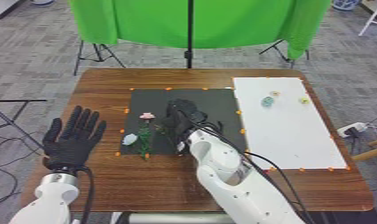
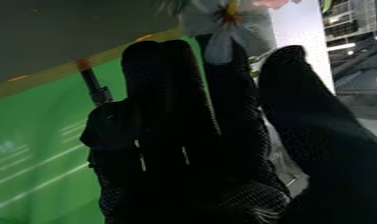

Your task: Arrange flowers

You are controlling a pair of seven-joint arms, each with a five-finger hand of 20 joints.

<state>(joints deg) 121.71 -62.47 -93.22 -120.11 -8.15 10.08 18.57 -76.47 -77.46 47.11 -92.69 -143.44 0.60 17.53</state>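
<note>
In the head view, my right hand (image 1: 183,116) is over the dark mat (image 1: 220,97), beside the flowers. A pink flower (image 1: 147,116) with a green stem (image 1: 144,137) and a pale blue-white flower (image 1: 129,139) lie to its left. The right wrist view has my right hand (image 2: 171,120) with fingers extended and the thumb apart. A white flower (image 2: 222,17) with an orange-yellow centre is at its fingertips, one petal overlapping a finger. Part of a pink flower (image 2: 273,3) is nearby. My left hand (image 1: 72,142) is open left of the mat.
On the white sheet (image 1: 287,135) right of the mat are a blue-green flower (image 1: 267,101), a small pale one (image 1: 274,93) and a yellow-green one (image 1: 303,101). Orange marks edge both areas. A green cloth (image 1: 238,22) hangs behind the brown table (image 1: 149,187).
</note>
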